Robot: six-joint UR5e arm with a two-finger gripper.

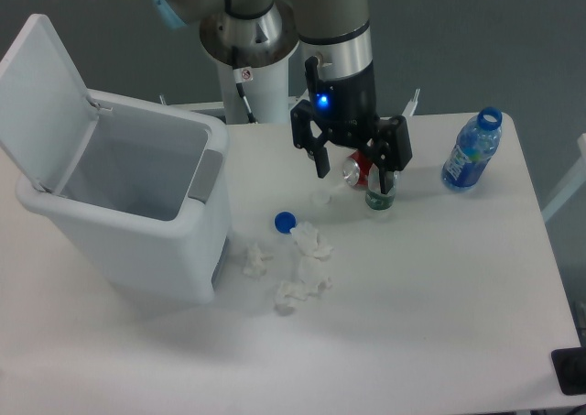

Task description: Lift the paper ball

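**Ana:** Black fingers spread wide and holding nothing: that is how the end effector (352,175) looks, just above centre frame, hanging over the bench (439,323). Its right finger stands in front of a red can (357,168) and a small green bottle (380,198), so I cannot tell whether it touches either.

**Ben:** And the paper ball?

**Ana:** Several crumpled white pieces lie below and to the left of the end effector. The nearest paper ball (311,241) sits beside a blue bottle cap (285,221). Two more scraps lie further down: one (298,291) toward lower centre, another (254,257) close to the white bin (128,213).

**Ben:** So which way does the move go?

**Ana:** Down-left in the frame, I judge, away from the can and the green bottle. The nearest ball is lumpy with no clear long axis, so finger orientation should matter little. The cap lies just to its left, and a wide closing could catch it.

**Ben:** Anything else around?

**Ana:** A blue water bottle (472,149) stands at the right edge, well apart from the paper. The bin's lid stands open at upper left.
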